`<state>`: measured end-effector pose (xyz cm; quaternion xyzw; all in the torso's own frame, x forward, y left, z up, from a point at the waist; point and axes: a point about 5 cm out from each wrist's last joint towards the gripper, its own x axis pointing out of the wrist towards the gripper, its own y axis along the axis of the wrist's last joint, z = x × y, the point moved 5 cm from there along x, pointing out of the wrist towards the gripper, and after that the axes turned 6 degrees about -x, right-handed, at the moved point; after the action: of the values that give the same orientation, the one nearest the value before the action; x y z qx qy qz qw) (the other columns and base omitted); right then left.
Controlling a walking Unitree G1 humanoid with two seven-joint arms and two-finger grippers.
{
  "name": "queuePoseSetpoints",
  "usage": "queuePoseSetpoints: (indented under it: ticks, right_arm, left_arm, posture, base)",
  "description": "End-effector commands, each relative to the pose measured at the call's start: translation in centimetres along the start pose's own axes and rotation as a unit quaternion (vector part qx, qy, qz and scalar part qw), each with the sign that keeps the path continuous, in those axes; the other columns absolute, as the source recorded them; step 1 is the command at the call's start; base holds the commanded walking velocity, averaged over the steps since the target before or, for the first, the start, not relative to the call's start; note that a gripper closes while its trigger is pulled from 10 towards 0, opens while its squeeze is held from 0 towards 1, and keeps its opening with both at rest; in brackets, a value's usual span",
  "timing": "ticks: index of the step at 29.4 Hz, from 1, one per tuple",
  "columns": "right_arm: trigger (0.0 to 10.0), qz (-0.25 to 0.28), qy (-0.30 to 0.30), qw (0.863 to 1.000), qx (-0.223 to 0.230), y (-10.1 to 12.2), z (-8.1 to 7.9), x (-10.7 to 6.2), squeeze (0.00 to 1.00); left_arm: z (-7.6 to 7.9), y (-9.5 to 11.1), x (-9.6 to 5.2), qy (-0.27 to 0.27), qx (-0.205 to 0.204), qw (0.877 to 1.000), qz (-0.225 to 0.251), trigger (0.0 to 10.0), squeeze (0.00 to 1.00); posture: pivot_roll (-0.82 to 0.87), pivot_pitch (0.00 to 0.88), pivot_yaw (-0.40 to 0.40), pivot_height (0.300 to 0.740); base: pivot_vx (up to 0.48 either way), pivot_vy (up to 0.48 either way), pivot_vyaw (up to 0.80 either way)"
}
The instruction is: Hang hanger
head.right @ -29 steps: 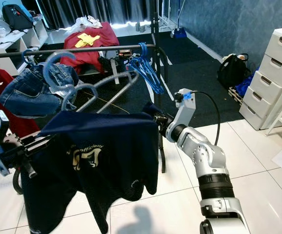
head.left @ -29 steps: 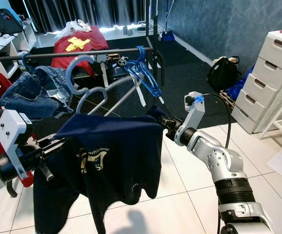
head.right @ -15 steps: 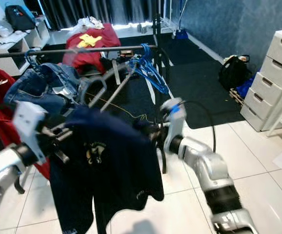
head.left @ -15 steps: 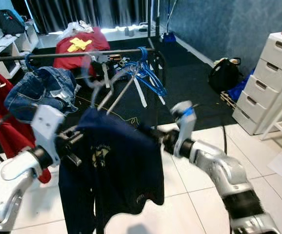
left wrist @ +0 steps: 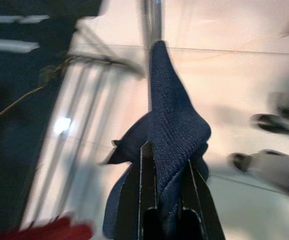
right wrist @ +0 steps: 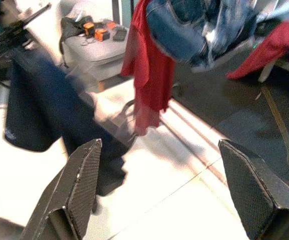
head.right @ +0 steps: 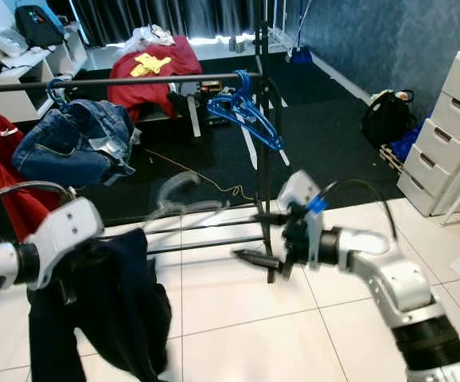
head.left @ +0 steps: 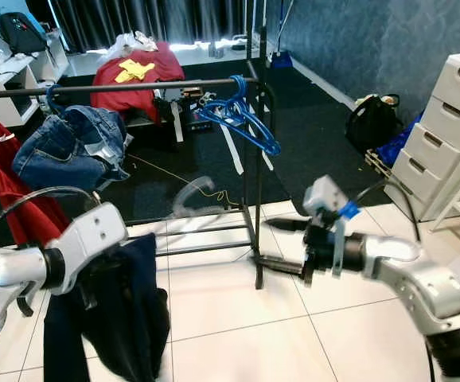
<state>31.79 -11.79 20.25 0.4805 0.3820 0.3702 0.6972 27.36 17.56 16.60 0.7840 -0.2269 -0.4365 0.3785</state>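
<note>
The grey hanger shows as a blurred curve low in front of the clothes rack, above the white tile floor; whether it is attached to the dark navy garment cannot be told. That garment hangs in a bunch from the left gripper, whose two black fingers are closed tightly on a fold of the cloth, as the left wrist view shows plainly. The left arm reaches in from the robot's left, well above the floor, with the cloth drooping below it. The right gripper is held out toward the rack's upright post, its fingers spread wide apart with nothing between them; in the right wrist view the gap between its fingers looks onto the navy garment and a red shirt. On the rack's horizontal bar hang a bundle of blue jeans, a red shirt at the far left, and a cluster of blue hangers near the right end. A white chest of drawers stands to the right, with a black bag on the dark carpet beside it.
</note>
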Motion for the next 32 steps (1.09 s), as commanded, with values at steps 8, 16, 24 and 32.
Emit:
queuePoseSetpoints:
  ticks: [8,16,24,32]
  right_arm:
    - [10.0,0.016,0.122,0.990,-0.062,0.8,-4.9,3.3,0.53]
    - [10.0,-0.027,0.220,0.974,-0.050,-0.4,-7.4,2.5,0.00]
    - [0.0,-0.040,0.190,0.979,-0.055,-1.2,-6.4,2.7,0.00]
    - [0.0,-0.040,0.176,0.982,-0.057,-1.2,-6.0,2.8,0.00]
  left_arm:
    - [3.1,2.7,0.8,-0.128,0.029,0.991,0.027,10.0,0.00]
    - [2.4,3.5,0.8,-0.129,0.049,0.990,0.032,10.0,0.00]
    - [2.0,4.1,0.3,-0.132,0.056,0.989,0.042,10.0,0.00]
    - [1.8,5.2,-0.4,-0.130,0.056,0.987,0.070,10.0,0.00]
  posture:
    - [-0.06,0.004,0.026,0.740]
    - [-0.07,0.003,0.024,0.740]
    - [-0.07,0.007,0.027,0.740]
    - [-0.07,0.008,0.028,0.740]
  base:
    - [0.000,0.000,0.00]
    - [0.000,0.000,0.00]
    - [0.000,0.000,0.00]
    - [0.000,0.000,0.00]
